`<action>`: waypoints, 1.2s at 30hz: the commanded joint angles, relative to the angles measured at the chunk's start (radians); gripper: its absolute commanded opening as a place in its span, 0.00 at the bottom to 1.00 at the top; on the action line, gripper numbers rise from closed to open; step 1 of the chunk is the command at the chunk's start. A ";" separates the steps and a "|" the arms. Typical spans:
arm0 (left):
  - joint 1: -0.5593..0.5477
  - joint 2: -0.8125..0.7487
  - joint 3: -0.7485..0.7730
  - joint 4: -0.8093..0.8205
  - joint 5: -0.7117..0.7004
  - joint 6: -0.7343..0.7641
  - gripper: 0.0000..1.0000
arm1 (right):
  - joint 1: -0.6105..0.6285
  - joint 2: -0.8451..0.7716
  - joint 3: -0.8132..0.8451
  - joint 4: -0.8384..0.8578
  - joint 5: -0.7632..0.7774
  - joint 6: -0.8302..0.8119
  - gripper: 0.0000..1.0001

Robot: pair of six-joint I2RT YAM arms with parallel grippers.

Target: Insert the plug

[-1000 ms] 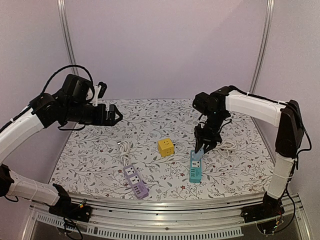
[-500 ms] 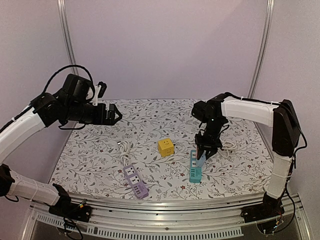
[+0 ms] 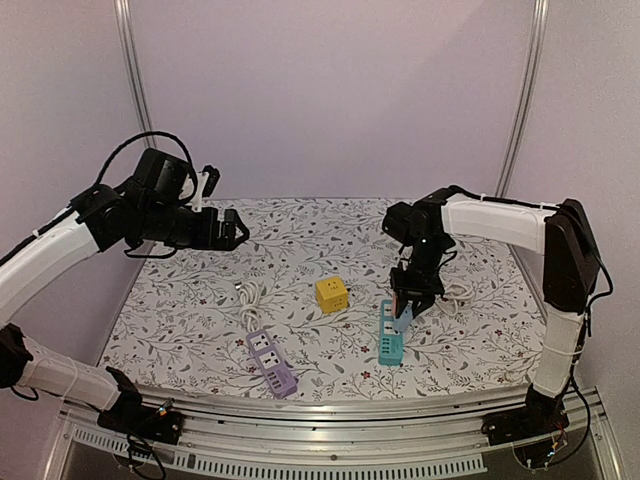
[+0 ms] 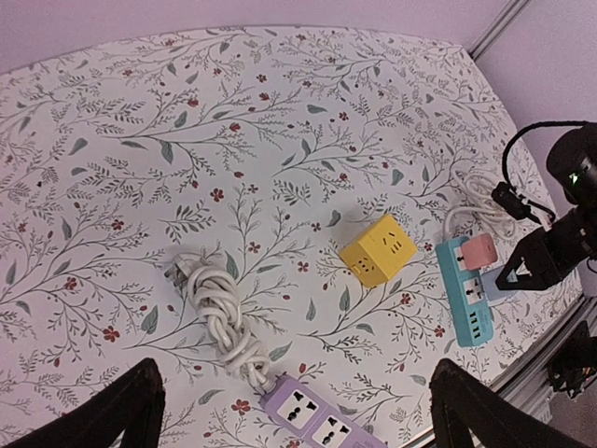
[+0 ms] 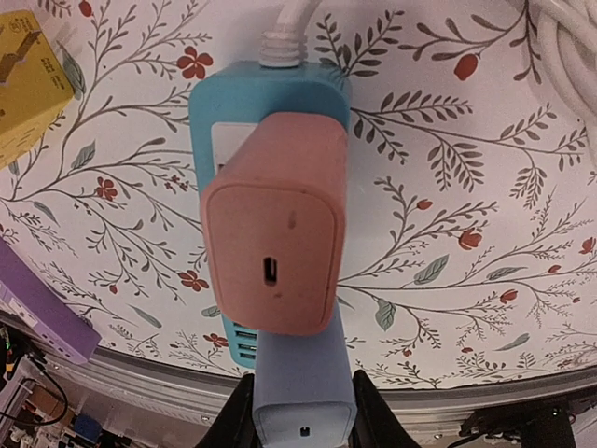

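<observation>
My right gripper [image 3: 405, 312] is shut on a light blue plug [image 5: 303, 392] and holds it upright over the teal power strip [image 5: 270, 89]. The plug is just in front of a pink adapter [image 5: 275, 247] that sits in the strip's rear socket. The blue plug's underside is hidden, so I cannot tell if its pins are in a socket. The left wrist view shows the strip [image 4: 469, 322], the pink adapter [image 4: 479, 250] and the blue plug [image 4: 492, 285]. My left gripper [image 3: 232, 228] is open and empty, high above the table's left side.
A yellow cube socket [image 3: 332, 294] stands left of the teal strip [image 3: 391, 345]. A purple power strip [image 3: 271, 362] lies near the front, and its coiled white cable [image 3: 250, 298] runs back from it. The teal strip's white cable [image 3: 455, 290] lies behind the right gripper.
My right gripper came down and slightly right with the blue plug onto the teal strip, then held still. My left arm shifted slightly.
</observation>
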 commanded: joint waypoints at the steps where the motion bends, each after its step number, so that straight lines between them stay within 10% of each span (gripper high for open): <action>1: 0.017 0.006 -0.006 0.013 0.007 0.012 1.00 | -0.004 0.019 -0.015 0.029 0.017 0.013 0.00; 36: 0.026 -0.023 -0.013 -0.003 0.005 0.014 0.99 | 0.021 0.062 0.024 -0.029 0.062 0.116 0.00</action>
